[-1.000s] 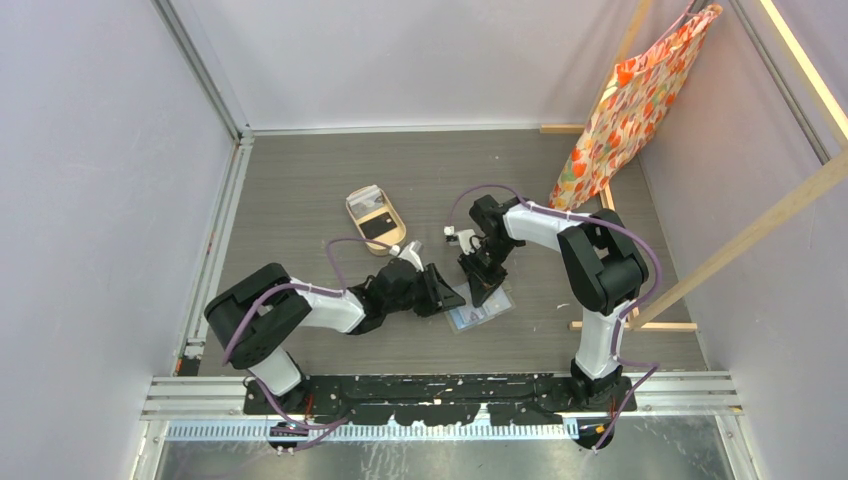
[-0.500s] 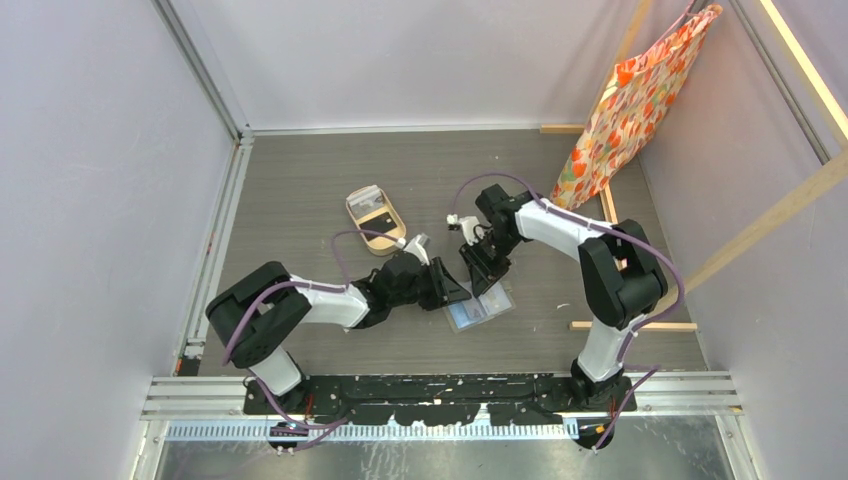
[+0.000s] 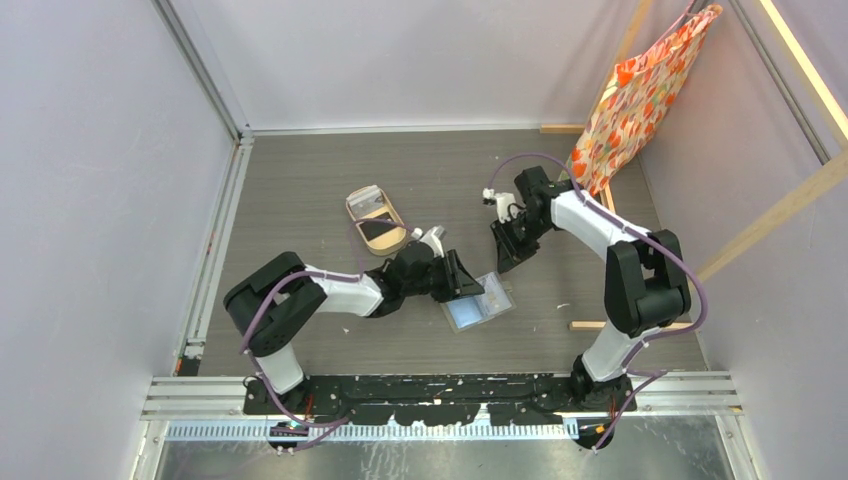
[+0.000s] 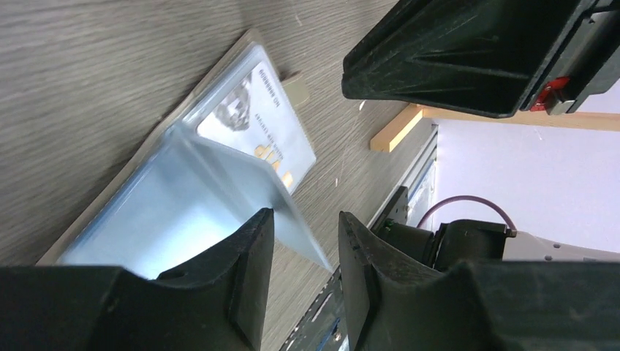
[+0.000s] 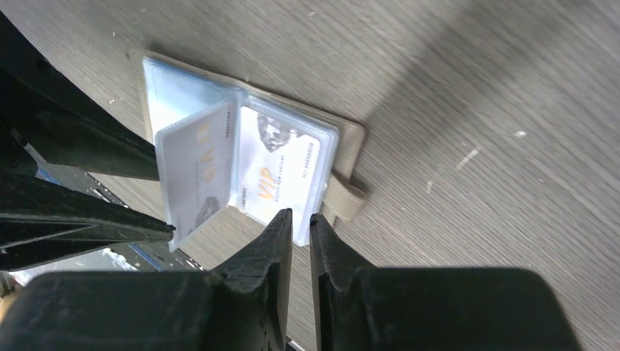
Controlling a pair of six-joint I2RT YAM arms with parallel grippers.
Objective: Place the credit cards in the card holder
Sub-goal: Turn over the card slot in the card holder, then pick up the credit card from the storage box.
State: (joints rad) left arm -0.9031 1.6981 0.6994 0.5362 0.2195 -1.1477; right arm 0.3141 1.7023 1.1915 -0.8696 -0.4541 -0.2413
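We count one card holder [image 3: 480, 308], lying open on the bench [image 3: 300, 180] between the two grippers, its snap tab [image 5: 343, 202] pointing away from the left arm. Two pale credit cards show inside it. One card [image 5: 281, 172], marked VIP, lies in the flat sleeve. The other card [image 5: 197, 172] sits in one clear leaf that stands raised off the rest.

The left gripper [image 4: 307, 223] has this raised leaf between its two fingers. The jaws stand partly apart, and we cannot tell whether they press on the leaf.

The right gripper [image 5: 297, 219] hangs above the bench just beyond the card holder, touching nothing. Its jaws stand a narrow slit apart, with nothing between them.

One tan oval tray [image 3: 352, 205] sits near the left gripper. It holds one black card [image 3: 378, 229].
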